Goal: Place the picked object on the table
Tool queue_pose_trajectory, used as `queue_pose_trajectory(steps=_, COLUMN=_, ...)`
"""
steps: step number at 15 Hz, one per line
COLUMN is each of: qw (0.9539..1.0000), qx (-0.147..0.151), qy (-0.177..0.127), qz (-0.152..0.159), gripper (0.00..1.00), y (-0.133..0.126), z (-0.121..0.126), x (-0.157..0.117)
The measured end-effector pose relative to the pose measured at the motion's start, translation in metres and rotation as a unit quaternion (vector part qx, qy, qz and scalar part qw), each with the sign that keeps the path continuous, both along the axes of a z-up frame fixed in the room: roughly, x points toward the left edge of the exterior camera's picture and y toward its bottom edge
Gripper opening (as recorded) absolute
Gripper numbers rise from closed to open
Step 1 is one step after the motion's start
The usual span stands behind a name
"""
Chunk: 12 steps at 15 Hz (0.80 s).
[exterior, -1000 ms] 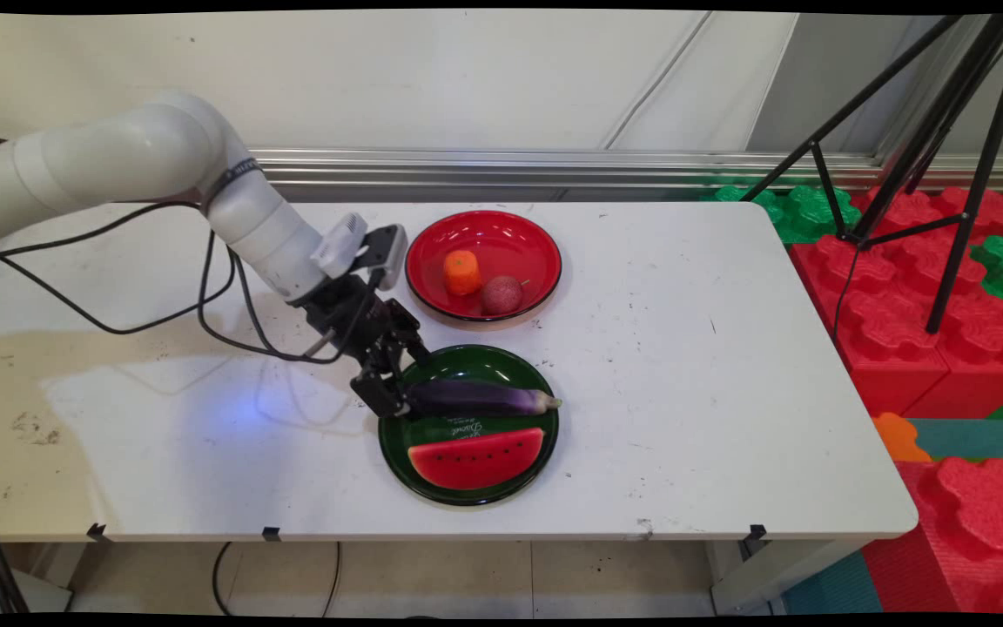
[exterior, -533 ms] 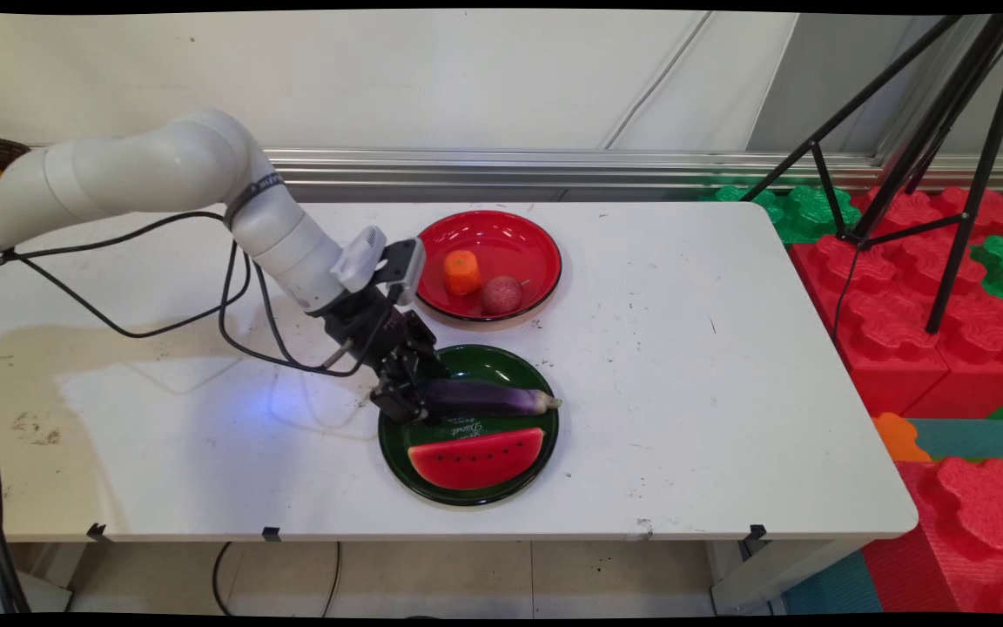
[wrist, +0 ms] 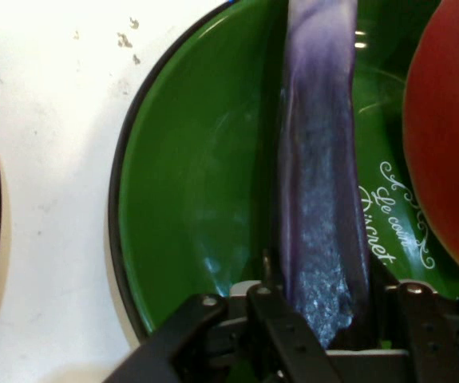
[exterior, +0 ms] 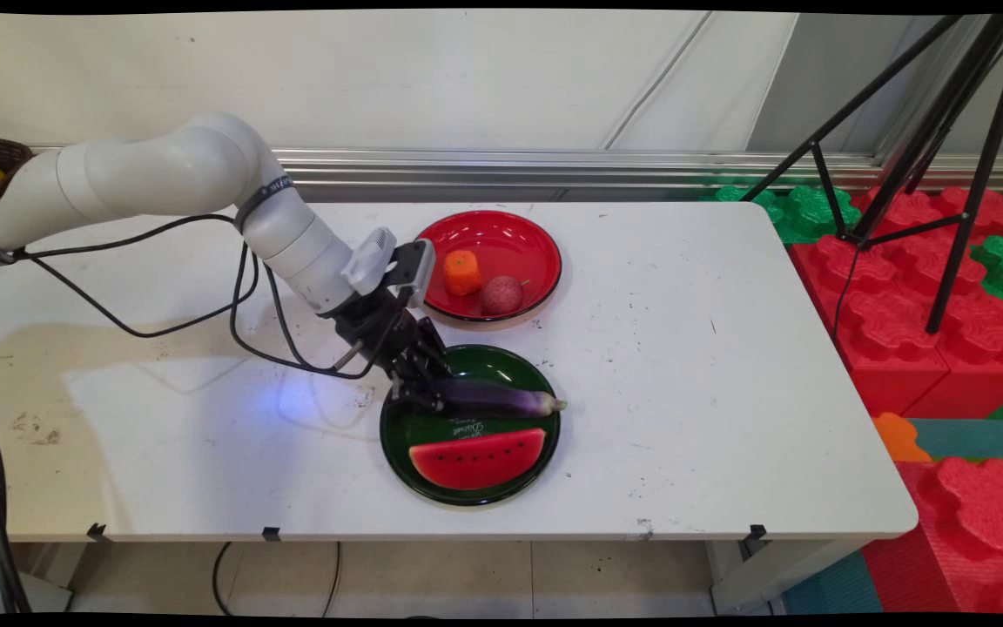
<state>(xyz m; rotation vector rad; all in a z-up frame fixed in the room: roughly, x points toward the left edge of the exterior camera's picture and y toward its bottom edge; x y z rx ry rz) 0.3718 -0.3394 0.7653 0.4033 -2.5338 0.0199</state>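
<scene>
On the green plate (exterior: 501, 361), I have the gripper (exterior: 421, 394) closed, it seems, around the eggplant's (exterior: 501, 400) near end, low enough to clamp it beside the watermelon slice (exterior: 477, 457).

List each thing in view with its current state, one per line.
gripper: shut on the eggplant's left end, low over the green plate
eggplant: lying lengthwise across the green plate, held at one end
green plate: on the table, holding eggplant and watermelon slice
watermelon slice: lying flat on the green plate, untouched
red plate: on the table, holding two items
carrot piece: upright on the red plate
reddish round fruit: resting beside the carrot piece
</scene>
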Motion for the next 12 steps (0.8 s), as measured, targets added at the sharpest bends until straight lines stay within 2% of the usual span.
queue_pose_trajectory(steps=6, qw=0.9999, qx=-0.004, qy=0.012, qz=0.007, gripper=0.00, y=-0.001, z=0.009, x=0.000)
queue_pose_trajectory(steps=12, qw=0.9992, qx=-0.002, qy=0.032, qz=0.026, gripper=0.00, y=0.003, z=0.036, x=0.016)
